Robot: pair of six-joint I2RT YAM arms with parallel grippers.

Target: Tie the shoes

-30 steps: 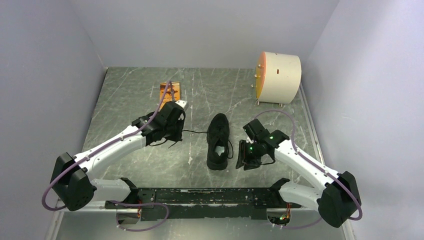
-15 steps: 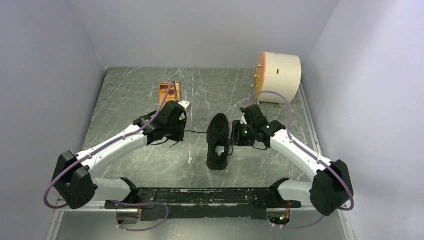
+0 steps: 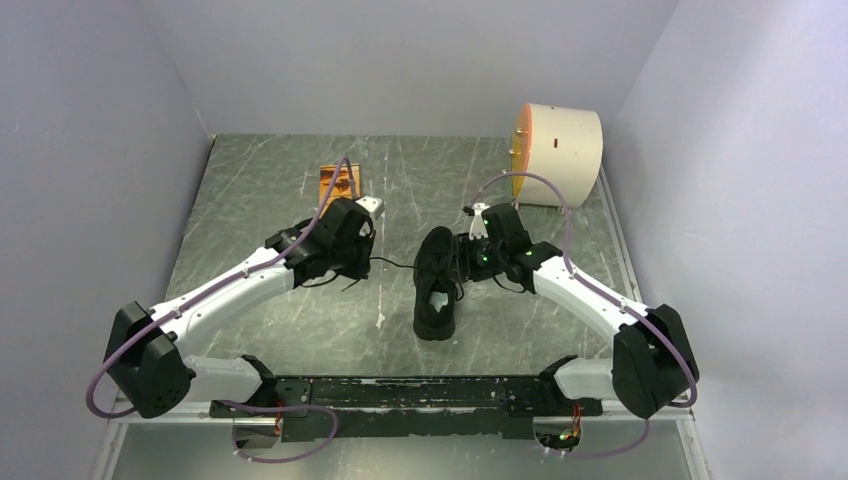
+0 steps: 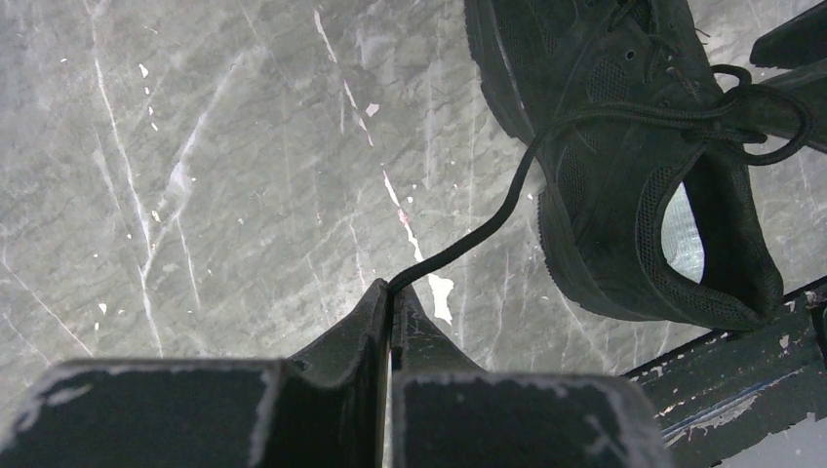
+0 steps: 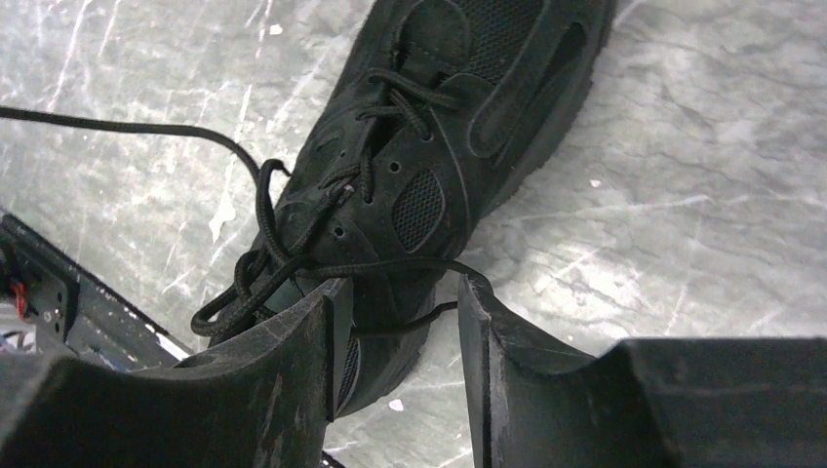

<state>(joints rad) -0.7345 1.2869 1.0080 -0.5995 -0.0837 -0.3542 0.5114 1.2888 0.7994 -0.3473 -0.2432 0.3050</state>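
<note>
sneaker (image 3: 437, 283): middle of bench, toe toward far edge | left gripper (image 4: 392, 302): closed on lace (image 4: 507, 210); pulls it toward left edge | right gripper (image 5: 400, 288): has come in from near edge; jaws wide, empty, over second lace (image 5: 390, 261) | meaning: second grasp seems close

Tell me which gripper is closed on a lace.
The left gripper: it pinches a lace that runs to the shoe. The right gripper is open, and a strand only crosses its gap.
</note>
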